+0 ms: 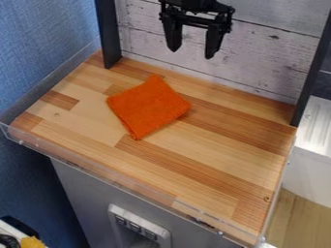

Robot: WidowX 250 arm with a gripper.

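Orange fuzzy cloth [148, 106], folded squarish, lay flat on the wood-plank table [213, 160], left of center toward the far side. Black hand [191, 52] hung above the far edge, tapered fingers spread wide, gripping nothing, apart from cloth. Whitewashed board wall [265, 60] stood behind.

I record a black gripper [192, 53]: two angular fingers [173, 34] tapering towards their tips, a narrow crossbar [198, 22], and black housing [192, 5] above.
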